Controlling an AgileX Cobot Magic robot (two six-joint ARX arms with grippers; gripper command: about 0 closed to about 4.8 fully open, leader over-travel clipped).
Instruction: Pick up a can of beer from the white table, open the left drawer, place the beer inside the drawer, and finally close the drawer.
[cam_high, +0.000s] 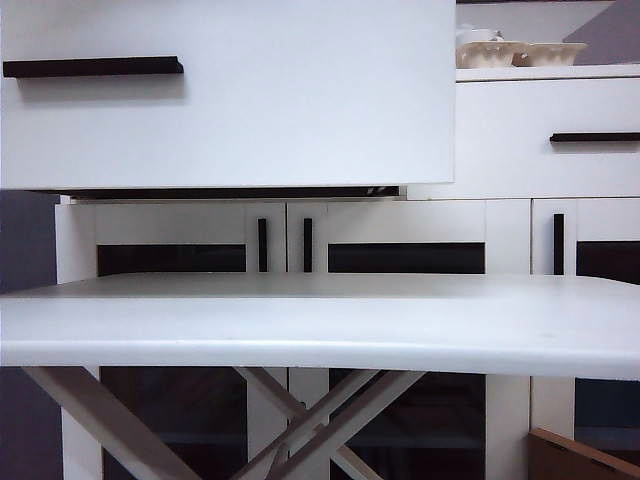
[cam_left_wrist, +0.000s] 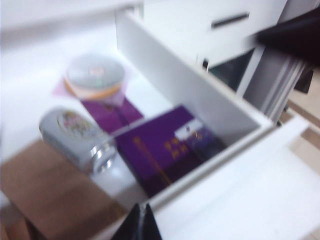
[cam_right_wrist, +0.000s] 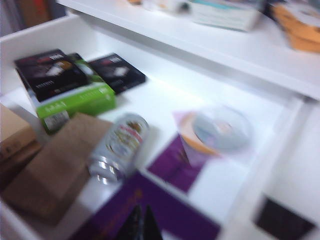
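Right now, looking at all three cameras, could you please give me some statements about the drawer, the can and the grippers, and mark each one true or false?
1. The left drawer is pulled open. True.
2. The can of beer stands upright on the white table. False: it lies on its side inside the drawer.
3. The right gripper is shut and empty, above the drawer. True.
4. The left gripper holds the can. False: it is shut on nothing, near the drawer's front edge.
5. A purple box lies in the drawer next to the can. True.
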